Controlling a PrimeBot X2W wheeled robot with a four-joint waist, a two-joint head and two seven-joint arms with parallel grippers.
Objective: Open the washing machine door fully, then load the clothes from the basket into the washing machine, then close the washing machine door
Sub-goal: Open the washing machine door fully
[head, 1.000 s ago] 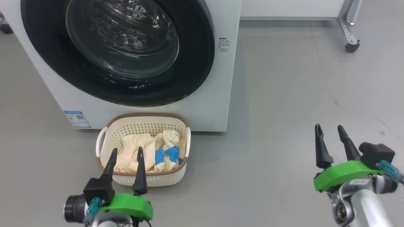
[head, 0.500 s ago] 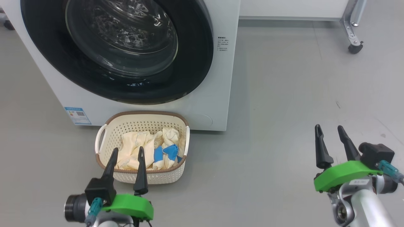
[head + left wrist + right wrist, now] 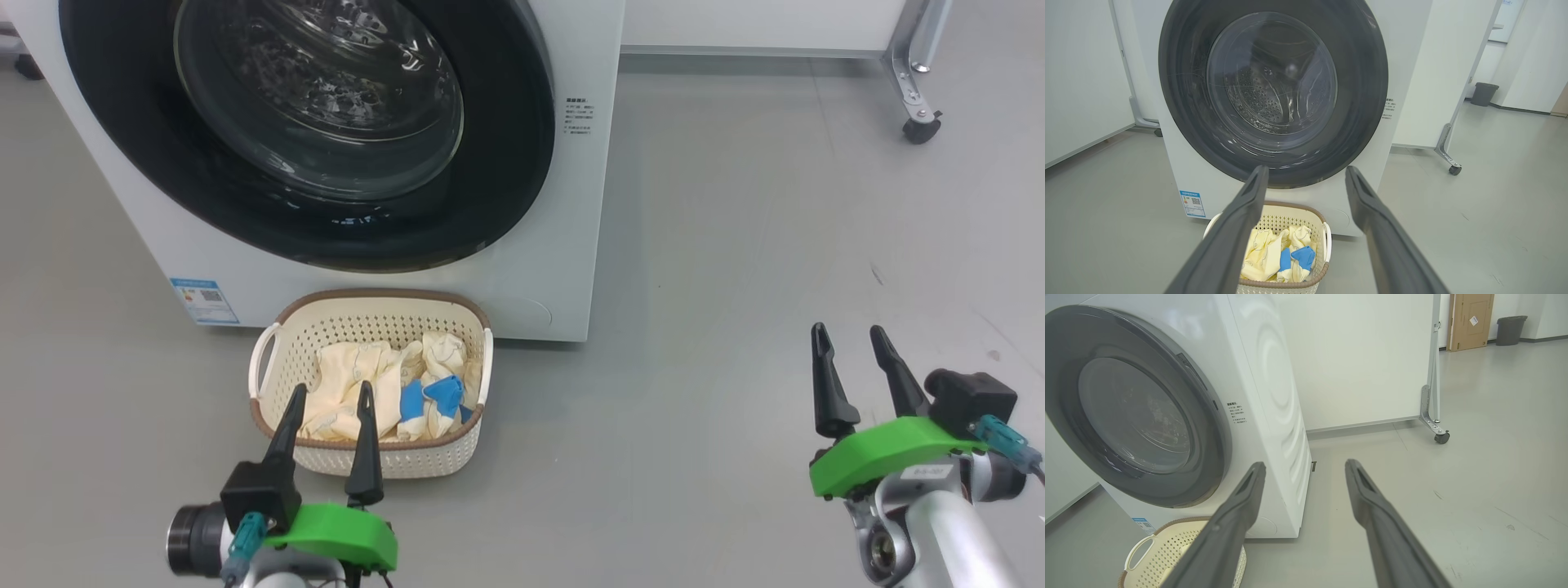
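Where the left gripper is held, its fingers are spread and empty, pointed at the basket. The basket is set mouth-up just before the washer, its long axis along the front, with the clothes heaped inside. Above, the door is shut, facing outward. Rightmost, the right gripper is spread, empty, above the floor.

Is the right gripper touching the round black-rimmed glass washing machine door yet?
Apart. Head view: bare grey floor separates the right gripper from the black-rimmed washing machine door.
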